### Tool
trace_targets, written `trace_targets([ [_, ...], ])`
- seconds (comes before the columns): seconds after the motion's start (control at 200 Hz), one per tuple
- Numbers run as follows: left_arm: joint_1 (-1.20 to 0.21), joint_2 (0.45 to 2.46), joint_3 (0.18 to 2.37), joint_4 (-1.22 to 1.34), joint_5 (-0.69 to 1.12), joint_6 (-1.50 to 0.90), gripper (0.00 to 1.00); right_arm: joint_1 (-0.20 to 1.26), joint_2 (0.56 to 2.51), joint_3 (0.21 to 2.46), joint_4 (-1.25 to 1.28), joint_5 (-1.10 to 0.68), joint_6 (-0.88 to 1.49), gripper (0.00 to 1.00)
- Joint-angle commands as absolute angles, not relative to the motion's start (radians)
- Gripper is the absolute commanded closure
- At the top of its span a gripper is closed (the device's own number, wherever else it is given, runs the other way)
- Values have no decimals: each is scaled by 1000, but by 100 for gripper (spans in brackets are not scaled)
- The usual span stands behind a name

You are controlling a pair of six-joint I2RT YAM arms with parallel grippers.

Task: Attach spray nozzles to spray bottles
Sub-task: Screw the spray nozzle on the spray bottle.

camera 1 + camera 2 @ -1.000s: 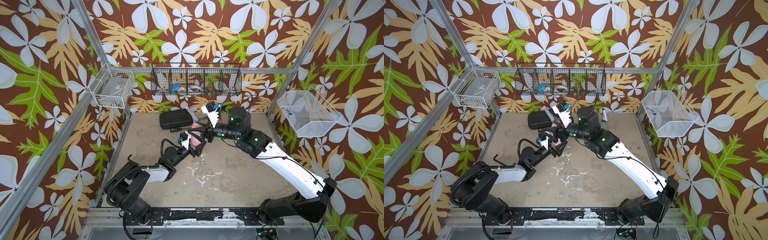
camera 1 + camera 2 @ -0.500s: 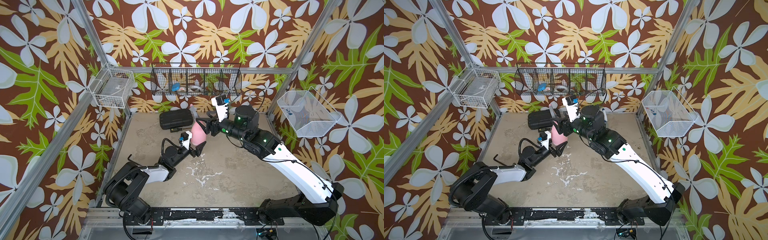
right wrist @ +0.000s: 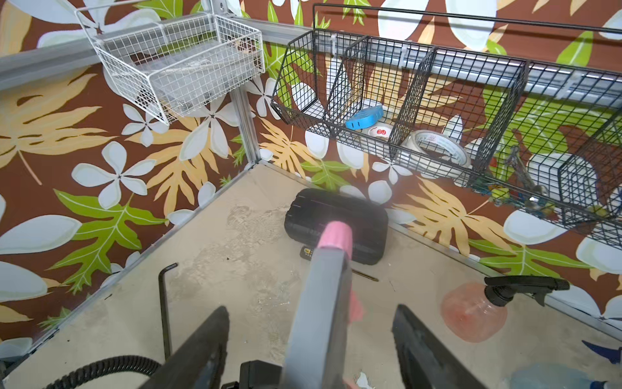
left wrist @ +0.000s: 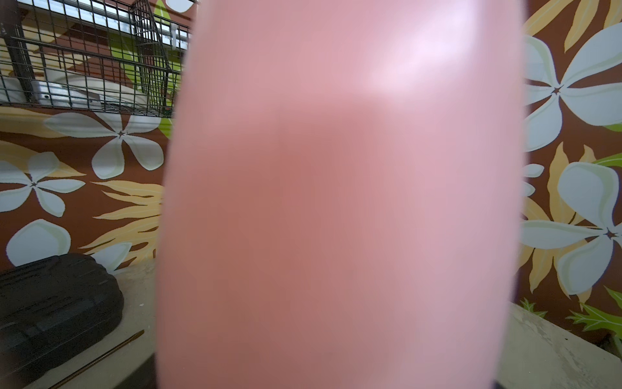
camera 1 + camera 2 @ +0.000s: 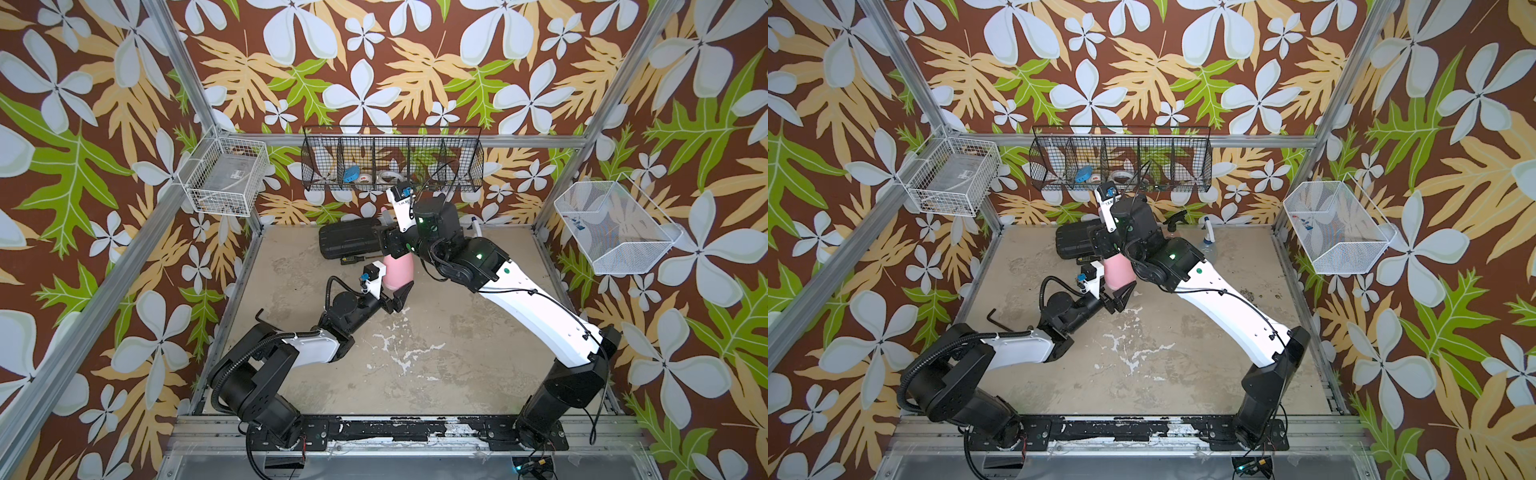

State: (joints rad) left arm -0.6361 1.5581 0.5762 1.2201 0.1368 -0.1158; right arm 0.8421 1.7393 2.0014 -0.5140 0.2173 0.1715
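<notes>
Table (image 5: 436,353): worn beige surface, both arms reaching in toward the back middle.

Black wire basket (image 5: 390,166) hangs on the back wall. Tape rolls and a blue disc lie in its compartments.

Black case (image 5: 349,245) lies flat at the back of the table, just left of the right arm's wrist.

Pink bottle (image 5: 398,269): upright, middle-back of the table, just in front of the case. My left gripper (image 5: 394,296) is clamped on its lower body. In the left wrist view the bottle fills nearly the whole frame, blurred.

Right gripper (image 3: 309,313) sits directly over the bottle's neck. Its jaws stand apart, with a visible gap on each side of the grey-and-pink nozzle (image 3: 323,279) between them, touching neither side. I cannot tell whether the nozzle is seated on the neck; the gripper hides that joint in both top views.

Orange-red bottle (image 3: 471,313) stands near the back wall on the right, with the black nozzle (image 3: 518,289) on top of it.

Bluish bottle (image 5: 1209,248) stands further right along the same wall, carrying the white-and-blue nozzle (image 5: 1209,227).

Hex key (image 3: 165,303) lies on the left of the table, well apart from the bottles.

Screwdriver (image 5: 351,260), small and black, lies touching the case's front edge.
</notes>
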Motion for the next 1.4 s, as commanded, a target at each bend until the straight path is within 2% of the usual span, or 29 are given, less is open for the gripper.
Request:
trace_targets([
  [0.0,-638,1552,577,1235,127,-98,49,841,1781,2066,-565,301,152,33],
  [0.105,-638,1552,577,1235,126,-95,49,841,1810,2129,-615,298,165,52],
  [0.255,-638,1546,574,1235,126,-97,49,841,1786,2107,-608,291,172,79],
  [0.355,-638,1538,570,1241,130,-113,49,839,1745,2043,-567,274,175,91],
  [0.52,-638,1507,554,1277,163,-144,49,839,1608,1798,-342,227,168,99],
  [0.716,-638,1481,536,1313,204,-157,48,834,1498,1611,-153,153,160,100],
  [0.956,-638,1504,527,1484,291,-260,48,834,1404,1433,45,60,143,100],
  [1.241,-638,1499,560,1473,306,-213,47,832,1409,1450,-71,30,111,100],
  [1.396,-638,1505,640,1375,202,-175,49,836,1433,1480,-155,163,142,100],
])
